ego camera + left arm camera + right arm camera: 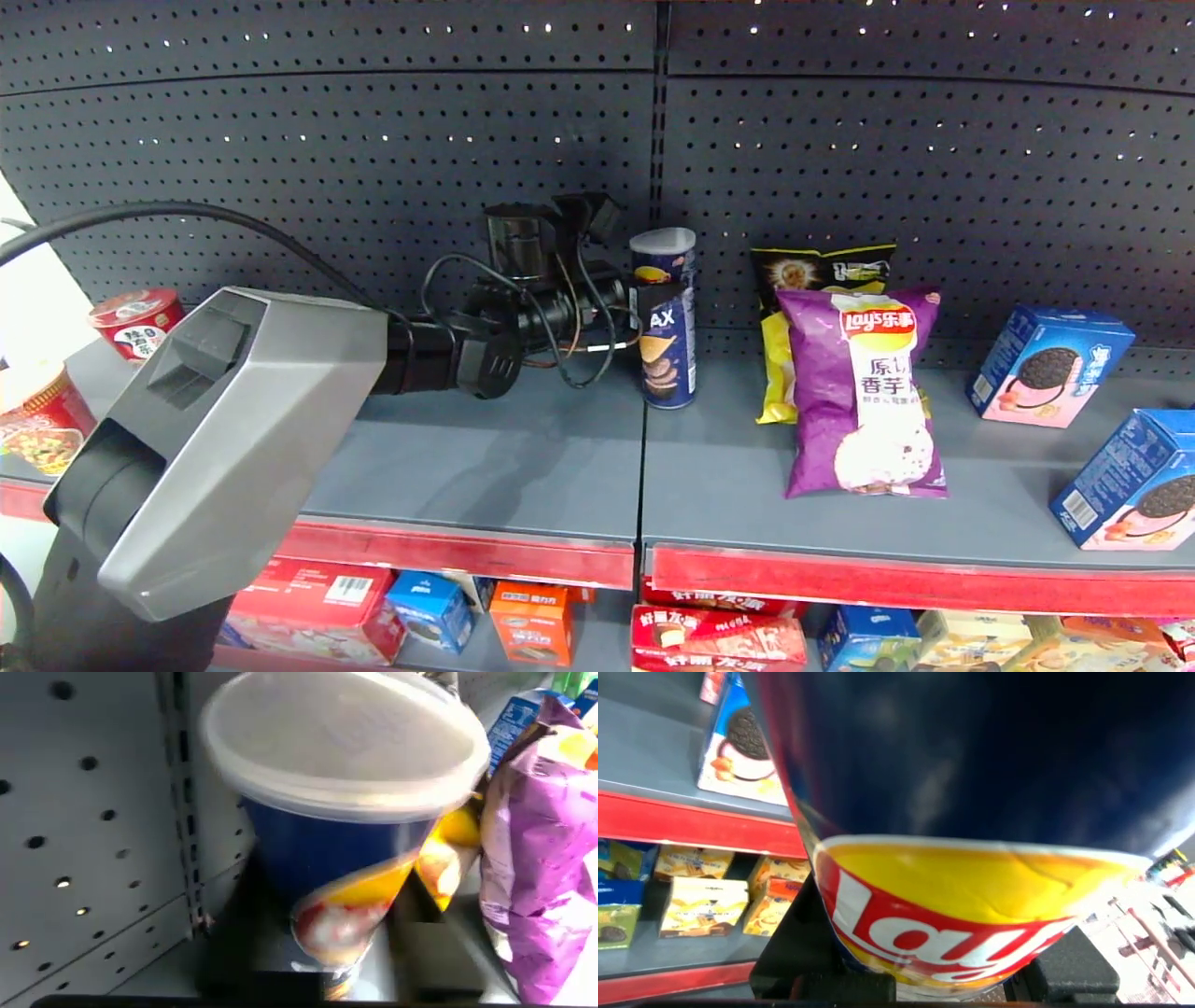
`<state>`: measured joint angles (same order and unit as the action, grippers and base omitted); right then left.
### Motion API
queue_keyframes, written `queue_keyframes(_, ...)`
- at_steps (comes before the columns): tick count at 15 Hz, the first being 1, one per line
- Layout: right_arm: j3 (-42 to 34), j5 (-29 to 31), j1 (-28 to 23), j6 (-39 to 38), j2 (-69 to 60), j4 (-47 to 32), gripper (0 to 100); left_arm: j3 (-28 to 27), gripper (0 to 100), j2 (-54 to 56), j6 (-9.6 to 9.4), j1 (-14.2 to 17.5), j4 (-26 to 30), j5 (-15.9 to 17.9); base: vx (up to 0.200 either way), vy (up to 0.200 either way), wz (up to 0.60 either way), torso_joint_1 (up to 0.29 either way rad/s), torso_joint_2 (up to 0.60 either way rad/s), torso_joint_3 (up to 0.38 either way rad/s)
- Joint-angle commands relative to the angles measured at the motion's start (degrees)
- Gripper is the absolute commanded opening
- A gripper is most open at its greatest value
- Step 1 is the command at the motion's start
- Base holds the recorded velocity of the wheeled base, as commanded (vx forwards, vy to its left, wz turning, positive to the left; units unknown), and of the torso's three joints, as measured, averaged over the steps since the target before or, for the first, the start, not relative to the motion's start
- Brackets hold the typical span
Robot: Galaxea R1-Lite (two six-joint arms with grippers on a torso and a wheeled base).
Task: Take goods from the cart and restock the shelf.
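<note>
Grey shelf [523, 467], dark pegboard [373, 140] behind. One blue chip can [665, 322] stands upright mid-shelf, clamped in the left gripper [653, 313]. At its 3 o'clock are two chip bags [864, 392], the rear one half hidden, then two cookie boxes [1050, 369]. At 9 o'clock are two noodle cups [140, 322], one cut off. The right gripper [929, 971] clasps a dark-blue Lay's chip can, seen very close.

A dark pegboard back panel [280, 121] is rising behind the shelf [485, 467], and pinpoints of light are showing through many of its holes, scattered across its whole width. A slotted upright [658, 140] is splitting the panel into two bays. The shelf's grey deck is carrying a red price rail [840, 579] along its front edge — a lower shelf [597, 644] is sitting beneath it. At the far left a white surface [42, 299] is showing, brightly lit.
</note>
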<state>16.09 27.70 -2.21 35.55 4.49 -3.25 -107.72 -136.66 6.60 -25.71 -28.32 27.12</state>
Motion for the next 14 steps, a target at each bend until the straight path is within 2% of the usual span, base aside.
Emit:
queue_keyframes(1,-0.01,-0.01,0.01,0.05,0.08,0.0,0,-0.3,0,-0.01,0.08,0.05,-0.16,0.12,0.0,0.0,0.0,0.0,0.0,0.0)
queue_keyframes(6,0.17,-0.1,0.01,0.05,0.08,0.0,0,0.05,0,0.51,0.17,-0.13,-0.77,0.03,0.0,0.0,0.0,0.0,0.0,0.0)
queue_keyframes(8,0.17,-0.1,0.1,-0.04,0.08,0.0,0,1.81,0,2.62,0.61,-0.22,-0.86,-0.14,0.0,0.0,0.0,0.0,0.0,0.0)
queue_keyframes(10,-0.01,-0.1,0.45,-0.04,-0.44,0.0,0,5.5,0,6.67,0.61,-0.13,-0.16,-0.05,0.0,0.0,0.0,0.0,0.0,0.0)
queue_keyframes(14,-0.1,-0.19,1.5,-0.39,-1.5,-0.08,0,21.41,0,19.23,0.26,1.1,-0.86,-0.49,0.0,0.0,0.0,0.0,0.0,0.0)
